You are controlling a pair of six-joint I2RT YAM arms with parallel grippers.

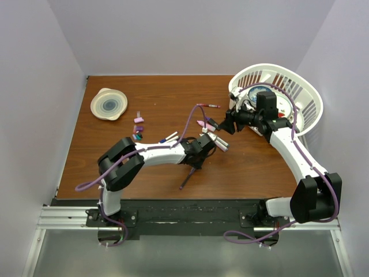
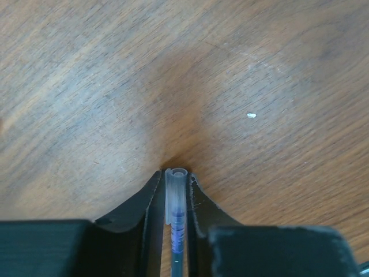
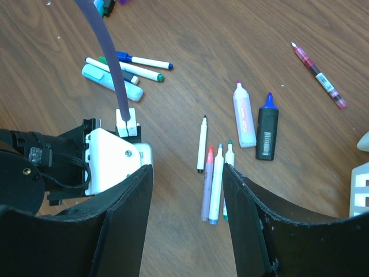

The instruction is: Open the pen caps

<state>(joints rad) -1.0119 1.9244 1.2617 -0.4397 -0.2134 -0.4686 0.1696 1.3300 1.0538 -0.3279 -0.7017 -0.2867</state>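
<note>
Your left tool (image 2: 174,176) is clamping a slim pen (image 2: 175,202) lengthwise between its fingers. The pen's clear plastic end is poking just past the fingertips, and its long dark barrel is sticking out toward the front edge, low over the counter (image 2: 242,69). Gripping it that far forward is leaving a long length of barrel exposed, probably so the other arm has something to pull on. Whether the clear end is the cap or the barrel's tail, you cannot tell from here.

Your right tool (image 3: 187,170) is hanging with its jaws apart and nothing between them, near the left wrist. Below it, a row of pens (image 3: 216,173) is lying on the counter with tips bared, beside a black highlighter (image 3: 267,130) whose blue tip is also showing.

From overhead, the two tools are sitting close together mid-counter, facing each other, which suits a two-handed pull. The loose pen caps (image 1: 138,127) are lying in a small cluster well to the left, apart from the pens, so most of the job looks done. You are likely needing the right tool lined up on that barrel next.
</note>
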